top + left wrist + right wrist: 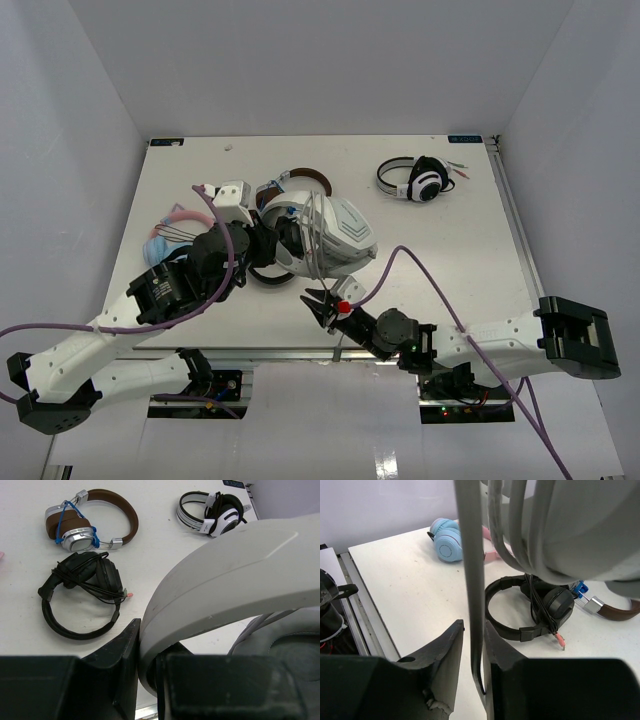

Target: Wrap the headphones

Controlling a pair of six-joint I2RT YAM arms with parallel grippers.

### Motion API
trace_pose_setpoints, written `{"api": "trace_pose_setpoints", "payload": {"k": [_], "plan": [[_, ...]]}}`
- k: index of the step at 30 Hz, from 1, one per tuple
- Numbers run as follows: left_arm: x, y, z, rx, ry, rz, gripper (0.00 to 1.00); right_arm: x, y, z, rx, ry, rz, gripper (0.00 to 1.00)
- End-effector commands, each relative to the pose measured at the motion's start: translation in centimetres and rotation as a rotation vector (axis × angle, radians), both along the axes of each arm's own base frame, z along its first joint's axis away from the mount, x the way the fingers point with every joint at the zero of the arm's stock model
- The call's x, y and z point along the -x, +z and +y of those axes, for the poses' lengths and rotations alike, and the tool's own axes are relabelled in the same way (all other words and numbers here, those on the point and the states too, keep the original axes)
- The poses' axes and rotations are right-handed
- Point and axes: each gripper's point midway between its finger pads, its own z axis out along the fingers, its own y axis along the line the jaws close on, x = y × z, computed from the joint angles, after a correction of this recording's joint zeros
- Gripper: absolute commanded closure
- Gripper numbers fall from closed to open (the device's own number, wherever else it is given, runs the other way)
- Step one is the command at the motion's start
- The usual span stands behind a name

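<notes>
The large white and grey headphones (340,232) are held above the table's middle. My left gripper (262,243) is shut on their wide white band (225,585), which fills the left wrist view. The thin grey cable (316,235) loops several times round the headphones and runs taut down to my right gripper (318,302). In the right wrist view the cable (471,580) passes between my fingers (500,645), against the right one, with its end bent at their base. My right gripper (474,645) is slightly open around the cable.
A black pair (85,587) lies on the table under the held headphones. A brown pair (305,180) lies behind it. A small white pair with black cups (420,180) lies at the back right. A blue and pink pair (165,235) lies at the left. The table's near edge (300,352) is just below my right gripper.
</notes>
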Motion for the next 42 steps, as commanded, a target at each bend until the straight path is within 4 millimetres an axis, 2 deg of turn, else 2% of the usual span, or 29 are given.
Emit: {"api": "trace_pose_setpoints", "payload": {"k": [1,23,30,38,42], "plan": [[0.0,5.0,0.0,0.176,0.021,-0.069,1.0,-0.2,2.8,-0.3,-0.129,-0.006,-0.048,0.7],[0.6,6.1,-0.3,0.224,-0.009,-0.07,1.0,-1.6,-1.6,-1.7,-0.145,0.019,-0.048,0.69],[0.8,6.6,0.4,0.234,-0.002,-0.086,1.0,-1.9,-3.1,-2.1,-0.145,0.013,-0.024,0.69],[1.2,7.2,1.3,0.253,0.003,-0.102,1.0,-2.1,-5.3,-2.7,-0.136,0.012,0.009,0.73],[1.5,7.4,1.6,0.259,-0.005,-0.106,1.0,-2.4,-6.7,-2.8,-0.117,0.011,0.031,0.81]]}}
